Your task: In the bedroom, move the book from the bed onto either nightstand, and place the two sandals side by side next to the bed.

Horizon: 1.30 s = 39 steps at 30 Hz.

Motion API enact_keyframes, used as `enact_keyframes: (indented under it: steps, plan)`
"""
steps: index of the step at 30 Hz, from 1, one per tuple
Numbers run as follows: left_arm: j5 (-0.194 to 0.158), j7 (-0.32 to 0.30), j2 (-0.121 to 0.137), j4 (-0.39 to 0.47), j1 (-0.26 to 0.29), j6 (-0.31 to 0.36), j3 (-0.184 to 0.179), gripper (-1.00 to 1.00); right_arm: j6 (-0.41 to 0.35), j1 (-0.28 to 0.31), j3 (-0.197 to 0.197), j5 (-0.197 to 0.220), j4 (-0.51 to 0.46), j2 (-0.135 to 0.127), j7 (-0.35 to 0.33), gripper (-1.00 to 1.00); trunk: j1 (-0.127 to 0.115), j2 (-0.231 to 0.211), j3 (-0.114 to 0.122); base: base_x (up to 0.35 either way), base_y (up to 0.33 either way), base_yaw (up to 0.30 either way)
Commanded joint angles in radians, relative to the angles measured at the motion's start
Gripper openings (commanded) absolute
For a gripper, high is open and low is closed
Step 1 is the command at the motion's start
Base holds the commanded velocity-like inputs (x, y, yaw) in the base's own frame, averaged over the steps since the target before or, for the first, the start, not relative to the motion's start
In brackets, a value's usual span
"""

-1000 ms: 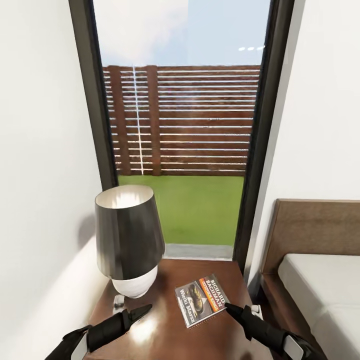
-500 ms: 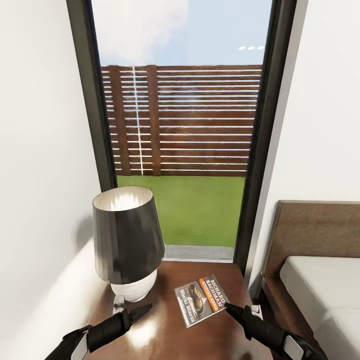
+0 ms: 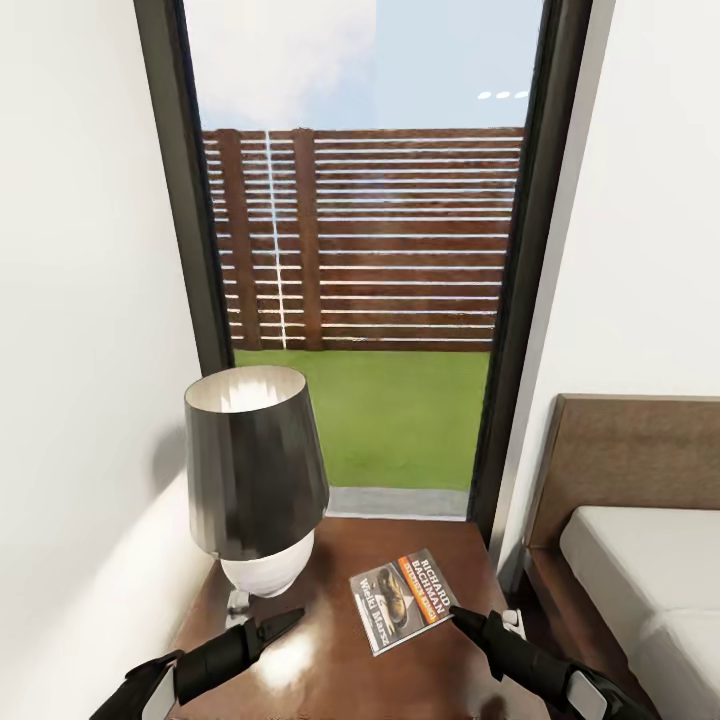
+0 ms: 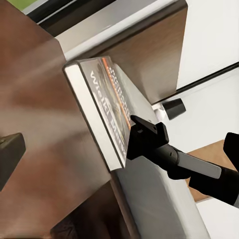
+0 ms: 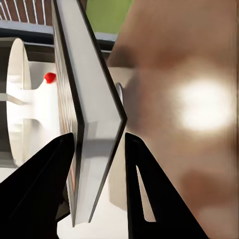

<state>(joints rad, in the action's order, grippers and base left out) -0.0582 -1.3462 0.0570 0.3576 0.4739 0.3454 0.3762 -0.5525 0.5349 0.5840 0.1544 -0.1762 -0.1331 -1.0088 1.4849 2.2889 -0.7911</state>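
The book [image 3: 403, 600], dark with an orange band, is held by my right gripper above the glossy dark-brown nightstand [image 3: 330, 670], right of its middle. My right gripper [image 3: 462, 615] is at the book's near right corner. In the right wrist view its fingers [image 5: 50, 169] flank the book's [image 5: 92, 124] page edge, one on the cover side and one between the book and the nightstand top [image 5: 189, 59]. The left wrist view has a finger of the right gripper [image 4: 148, 137] over the book's [image 4: 107, 109] edge. My left gripper [image 3: 285, 622] hovers open over the nightstand's left front, holding nothing. The sandals are out of view.
A lamp [image 3: 255, 470] with a black shade and white base stands on the nightstand's back left. The bed [image 3: 640, 560] with its brown headboard is close on the right. A white wall is at the left, and a tall black-framed window [image 3: 360, 300] is behind.
The head view has shifted slightly, so the camera moved. The book and both grippers keep their places.
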Motion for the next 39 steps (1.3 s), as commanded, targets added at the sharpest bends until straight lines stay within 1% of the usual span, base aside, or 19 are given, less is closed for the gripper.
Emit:
enact_keyframes:
  steps: [1,10,17,36,39]
  plan:
    - [0.000,-0.004,-0.001,0.000,0.001,0.011,0.003,1.00,-0.009,0.000,-0.003,0.012,0.000,0.000,0.000,-1.00,0.004,0.008,-0.004,0.000,0.000,0.000]
    - [0.001,-0.004,0.000,0.000,0.000,0.011,0.003,1.00,-0.009,0.000,-0.003,0.012,0.000,0.000,0.001,-1.00,0.038,0.071,-0.032,0.000,0.000,0.000]
    - [0.001,-0.004,0.000,0.000,0.000,0.010,0.004,1.00,-0.009,0.000,-0.003,0.012,0.000,0.000,0.001,-1.00,0.038,0.071,-0.032,0.000,0.000,0.000]
    - [0.001,-0.004,-0.001,-0.001,0.000,0.009,0.003,1.00,-0.009,0.000,-0.003,0.012,0.000,0.000,0.000,-1.00,0.111,0.204,-0.092,0.000,0.000,0.000]
    - [0.001,-0.004,-0.001,0.000,0.000,0.009,0.003,1.00,-0.009,0.000,-0.003,0.012,0.001,0.000,0.000,-1.00,0.111,0.204,-0.092,0.000,0.000,0.000]
